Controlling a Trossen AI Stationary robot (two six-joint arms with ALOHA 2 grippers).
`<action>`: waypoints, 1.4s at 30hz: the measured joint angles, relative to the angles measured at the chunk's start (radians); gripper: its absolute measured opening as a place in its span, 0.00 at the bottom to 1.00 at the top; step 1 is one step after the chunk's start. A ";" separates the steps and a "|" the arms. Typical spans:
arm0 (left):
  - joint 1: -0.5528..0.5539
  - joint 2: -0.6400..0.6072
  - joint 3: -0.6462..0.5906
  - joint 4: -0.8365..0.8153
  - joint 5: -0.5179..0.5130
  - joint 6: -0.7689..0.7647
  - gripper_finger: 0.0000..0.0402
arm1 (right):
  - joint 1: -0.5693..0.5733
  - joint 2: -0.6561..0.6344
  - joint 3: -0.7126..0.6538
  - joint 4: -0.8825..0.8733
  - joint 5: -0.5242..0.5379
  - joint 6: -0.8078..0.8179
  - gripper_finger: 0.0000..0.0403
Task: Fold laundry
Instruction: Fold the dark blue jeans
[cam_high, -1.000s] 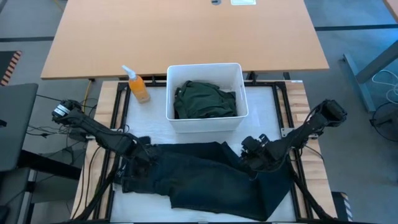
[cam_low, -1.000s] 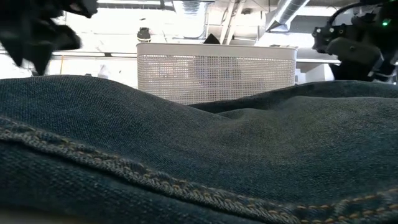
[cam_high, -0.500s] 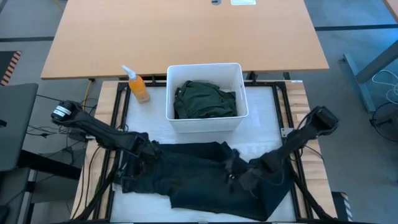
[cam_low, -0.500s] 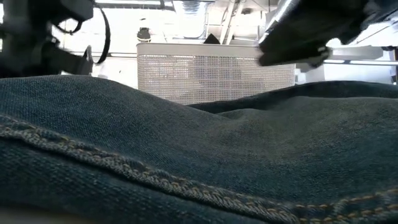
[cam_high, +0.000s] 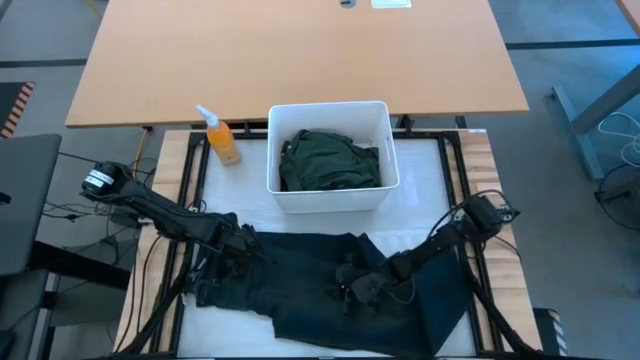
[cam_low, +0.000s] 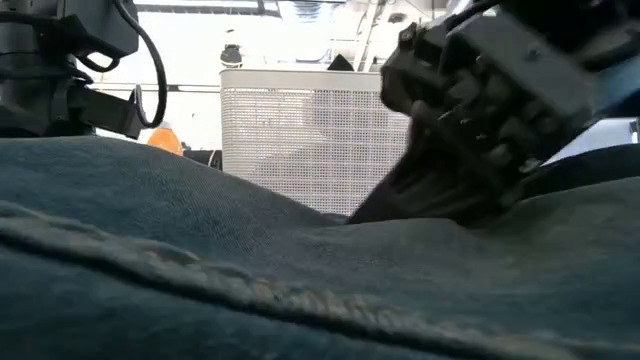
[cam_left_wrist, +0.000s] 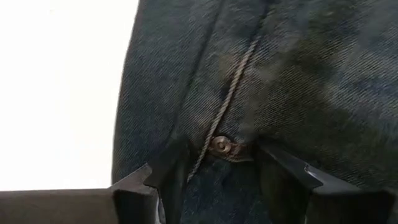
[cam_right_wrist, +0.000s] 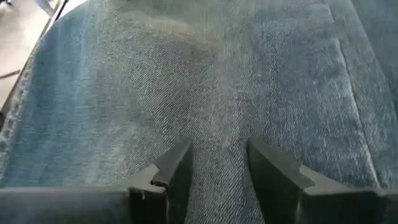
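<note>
- The white bin stands at the middle of the tabletop, with a crumpled dark green garment inside it.
- Dark trousers lie spread flat on the tabletop just in front of the bin.
- The left claw is at the trousers' left end, fingers spread, cloth with a metal rivet between them.
- The right claw presses on the trousers' middle, fingers parted with a fold of cloth between them.
- An orange spray bottle stands left of the bin.

The dark trousers lie just inside the high view's lower edge.
</note>
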 joint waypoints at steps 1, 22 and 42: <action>0.000 0.000 0.000 -0.003 -0.009 -0.003 0.42 | 0.016 -0.009 0.000 -0.033 0.003 0.017 0.43; 0.001 -0.070 0.145 -0.120 -0.175 0.112 0.41 | 0.184 -0.498 -0.010 -0.551 0.291 0.034 0.37; 0.026 -0.044 -0.034 0.106 -0.025 0.104 0.39 | 0.130 -0.300 -0.007 -0.711 0.068 0.238 0.32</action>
